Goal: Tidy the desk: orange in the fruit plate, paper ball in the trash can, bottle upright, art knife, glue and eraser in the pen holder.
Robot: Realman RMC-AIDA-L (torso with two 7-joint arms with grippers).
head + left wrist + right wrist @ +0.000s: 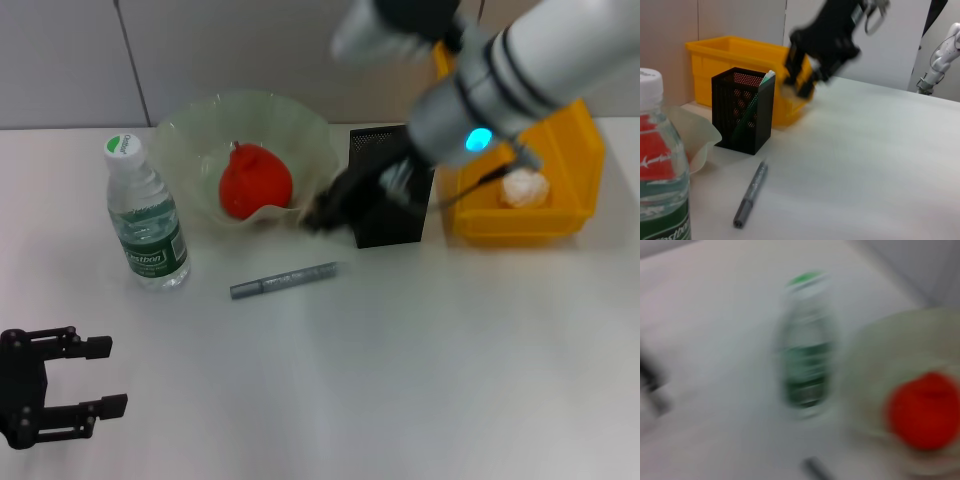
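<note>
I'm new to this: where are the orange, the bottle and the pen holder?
orange point(255, 181), head view, middle of the fruit.
bottle point(148, 228), head view, green label.
pen holder point(744, 111), left wrist view, front mesh wall.

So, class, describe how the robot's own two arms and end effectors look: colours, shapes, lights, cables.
The right arm is a white and silver-grey cylinder with dark rings and a glowing cyan light; a thin cable loops beside it. Its end effector is black and blocky. The left end effector is black, with two straight parallel fingers on a boxy base.

Robot lab (second robot arm point(940, 57) behind)
</note>
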